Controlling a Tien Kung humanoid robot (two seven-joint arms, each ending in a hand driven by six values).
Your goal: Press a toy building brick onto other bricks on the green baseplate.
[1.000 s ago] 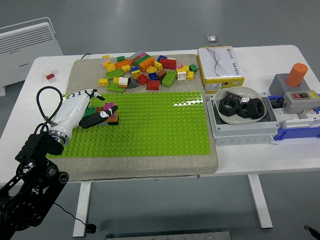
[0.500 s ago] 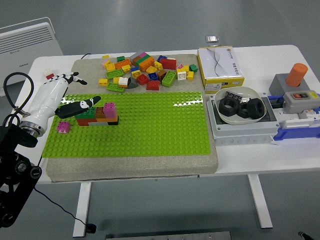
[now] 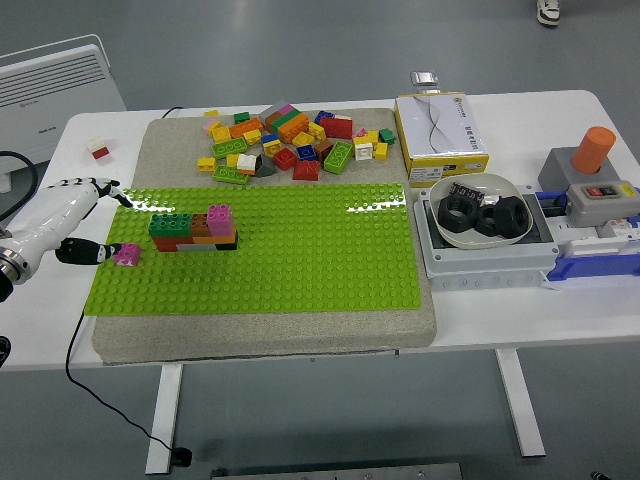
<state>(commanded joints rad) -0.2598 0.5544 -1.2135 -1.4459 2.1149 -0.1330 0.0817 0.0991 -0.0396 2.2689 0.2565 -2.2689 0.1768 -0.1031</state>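
Change: the left hand point(image 3: 62, 222), white-shelled w/ black fingertips, has been pulled back to the far left edge of the frame; 1.0 s ago it was laid over the brick stack, 0.5 s ago it was already lifted off toward the upper left.
Hand state: fingers are seen loosely apart, nothing is clamped; the black thumb tip point(image 3: 85, 251) is just beside, poss. touching, the small pink brick point(image 3: 126, 254).
Right hand: not in view.
Task object: the stacked block of green, orange, red and pink toy bricks point(image 3: 194, 231) is seated on the flat green studded baseplate point(image 3: 300, 260), left-centre of frame; a pink brick point(image 3: 220, 218) is set on top at its right end.
Meaning for task: the press is judged done, as the stack is left standing unsupported w/ the hand clear of it.
Diff vs. earlier frame: the stack was hidden under the hand at 1.0 s ago, now fully exposed; the small pink brick on the baseplate's left margin appears from 0.5 s ago onward.
Supply: the loose pile of mixed coloured bricks point(image 3: 290, 145) is unchanged, upper centre, on the beige foam mat point(image 3: 420, 325).
Other: the white bowl of black rings point(image 3: 480, 210), right of frame, is untouched.
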